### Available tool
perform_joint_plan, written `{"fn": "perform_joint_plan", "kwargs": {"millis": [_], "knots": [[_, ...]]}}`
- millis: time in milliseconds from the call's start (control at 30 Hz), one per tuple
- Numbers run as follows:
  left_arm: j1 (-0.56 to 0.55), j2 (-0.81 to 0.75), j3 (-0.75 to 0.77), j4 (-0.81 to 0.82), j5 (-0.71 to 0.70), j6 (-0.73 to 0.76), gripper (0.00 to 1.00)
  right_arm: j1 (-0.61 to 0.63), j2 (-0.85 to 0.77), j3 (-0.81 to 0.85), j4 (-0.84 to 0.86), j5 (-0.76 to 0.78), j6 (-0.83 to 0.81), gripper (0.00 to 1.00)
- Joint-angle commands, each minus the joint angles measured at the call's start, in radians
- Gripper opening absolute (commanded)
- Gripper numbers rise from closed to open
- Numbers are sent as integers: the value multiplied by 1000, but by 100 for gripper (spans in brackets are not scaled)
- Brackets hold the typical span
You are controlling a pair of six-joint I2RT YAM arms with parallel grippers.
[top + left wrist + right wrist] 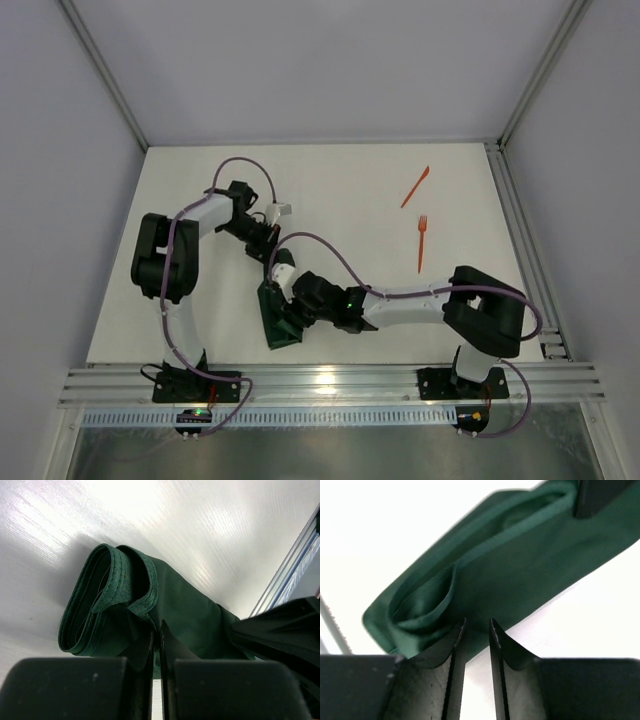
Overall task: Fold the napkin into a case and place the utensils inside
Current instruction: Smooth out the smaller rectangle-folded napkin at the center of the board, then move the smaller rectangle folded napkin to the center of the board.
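The dark green napkin (278, 325) lies folded into a narrow layered case near the table's front, between the two arms. In the left wrist view its rolled hemmed end (125, 580) faces the camera. My left gripper (156, 626) is shut on the hem at that far end (267, 268). My right gripper (477, 625) stands over the napkin's long edge (520, 575), near its other end (292, 312). Its jaws are a narrow gap apart, with flat cloth and bare table showing between them. The utensils lie apart at the back right: an orange knife (415, 187) and an orange fork (421, 243).
An aluminium rail (330, 385) runs along the table's front edge, and another (520, 230) runs down the right side. Grey walls close in the table. The right arm's black body (280, 630) sits close beside the napkin in the left wrist view.
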Motion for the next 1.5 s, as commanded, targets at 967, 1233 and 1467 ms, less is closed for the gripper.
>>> {"fn": "perform_joint_plan", "kwargs": {"millis": [967,1233,1467], "knots": [[58,-106,-119,18,-24,83,2,66,-61,67,-123,104,108,46],[60,-139,-168,55,-41,86,1,-318,-72,-85,173,-374,428,61],[60,-173,-205,80,-41,89,0,-392,179,-28,392,-597,617,62]]}}
